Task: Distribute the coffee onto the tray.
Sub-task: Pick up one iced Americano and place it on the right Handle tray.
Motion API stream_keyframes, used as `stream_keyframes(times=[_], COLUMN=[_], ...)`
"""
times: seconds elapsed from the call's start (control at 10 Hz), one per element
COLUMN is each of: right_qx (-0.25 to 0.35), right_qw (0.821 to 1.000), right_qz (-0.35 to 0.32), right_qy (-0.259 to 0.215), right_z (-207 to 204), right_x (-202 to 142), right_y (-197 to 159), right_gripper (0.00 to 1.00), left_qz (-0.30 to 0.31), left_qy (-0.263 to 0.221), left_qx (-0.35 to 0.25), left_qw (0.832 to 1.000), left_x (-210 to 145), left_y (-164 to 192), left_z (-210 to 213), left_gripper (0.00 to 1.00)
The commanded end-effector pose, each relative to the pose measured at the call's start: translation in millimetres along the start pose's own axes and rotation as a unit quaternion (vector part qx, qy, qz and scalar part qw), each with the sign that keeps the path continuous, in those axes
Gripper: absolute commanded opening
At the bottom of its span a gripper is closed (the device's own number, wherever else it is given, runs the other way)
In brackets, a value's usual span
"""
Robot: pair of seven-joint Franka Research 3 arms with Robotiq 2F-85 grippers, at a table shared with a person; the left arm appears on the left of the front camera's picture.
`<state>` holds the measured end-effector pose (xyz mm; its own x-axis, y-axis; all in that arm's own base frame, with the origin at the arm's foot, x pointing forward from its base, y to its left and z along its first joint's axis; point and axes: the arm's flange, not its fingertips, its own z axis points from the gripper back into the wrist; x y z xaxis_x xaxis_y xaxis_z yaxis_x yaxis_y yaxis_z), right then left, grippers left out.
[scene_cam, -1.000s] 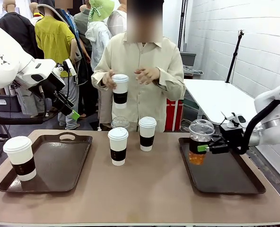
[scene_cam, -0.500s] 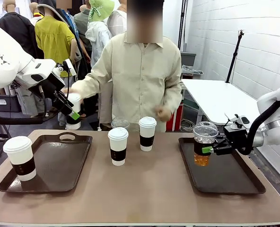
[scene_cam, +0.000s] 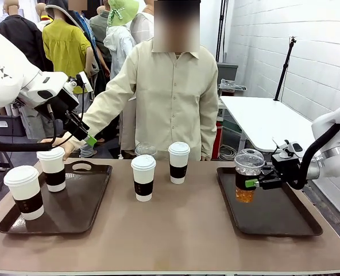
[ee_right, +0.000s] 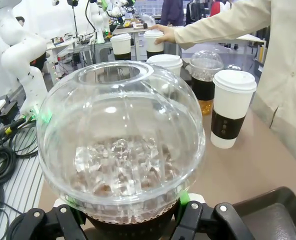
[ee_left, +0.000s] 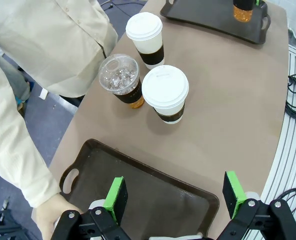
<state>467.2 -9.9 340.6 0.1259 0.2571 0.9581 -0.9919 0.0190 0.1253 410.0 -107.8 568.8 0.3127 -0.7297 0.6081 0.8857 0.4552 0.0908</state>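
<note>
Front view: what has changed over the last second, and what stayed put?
The person's hand brought a white cup from chest height down onto the left tray, beside the cup already there. The right gripper, still shut on the dome-lidded cup, shifted slightly rightward over the right tray. The left gripper stayed open, raised; the middle cups did not move.

glossy clear plastic cup (ee_right: 120, 145), smooth tray (scene_cam: 273, 215)
</note>
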Motion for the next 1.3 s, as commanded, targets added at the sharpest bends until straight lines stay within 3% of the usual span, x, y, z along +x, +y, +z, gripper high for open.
stream_keyframes(times=[0.0,1.2], right_qx=[0.006,0.034], right_qw=[1.0,0.999], right_qz=[0.0,0.025], right_qy=[0.003,0.003], right_z=[4,19], right_x=[2,-69], right_y=[-6,-8], right_gripper=[0.77,0.77], left_qz=[0.001,0.001], left_qy=[-0.003,-0.003], left_qx=[-0.004,-0.004], left_qw=[1.0,1.0], left_x=[-1,-1], left_y=[1,1], left_z=[0,0], left_gripper=[1.0,1.0])
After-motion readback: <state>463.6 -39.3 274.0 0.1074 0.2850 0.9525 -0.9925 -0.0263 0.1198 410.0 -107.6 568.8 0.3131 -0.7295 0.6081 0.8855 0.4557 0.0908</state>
